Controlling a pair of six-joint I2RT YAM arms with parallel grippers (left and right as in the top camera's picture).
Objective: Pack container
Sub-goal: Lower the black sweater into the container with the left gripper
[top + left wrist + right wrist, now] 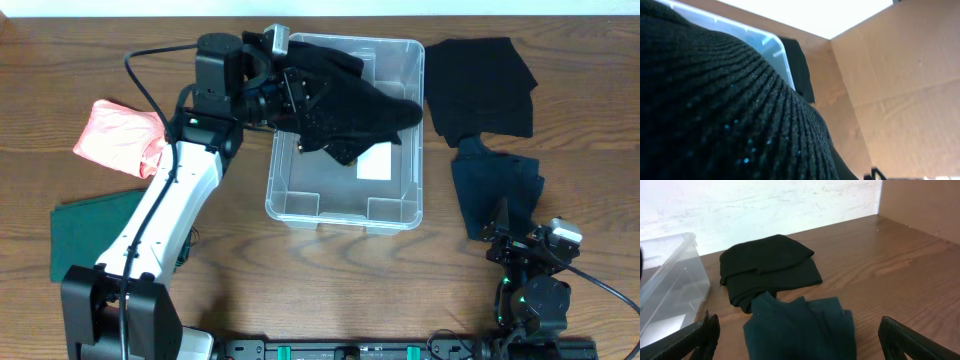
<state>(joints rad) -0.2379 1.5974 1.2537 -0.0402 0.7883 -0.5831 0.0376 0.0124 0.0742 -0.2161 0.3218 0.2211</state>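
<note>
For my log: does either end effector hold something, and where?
The left end effector holds the black ribbed knit garment by one end, over the clear plastic container. The right end effector holds nothing.

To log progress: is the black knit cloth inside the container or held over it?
Held over it: the black knit cloth hangs from the left gripper above the container.

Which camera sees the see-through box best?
The overhead view: the whole container shows, with a black garment over it. The left wrist view catches only a rim corner behind that garment; the right wrist view only one end at its left edge.
</note>
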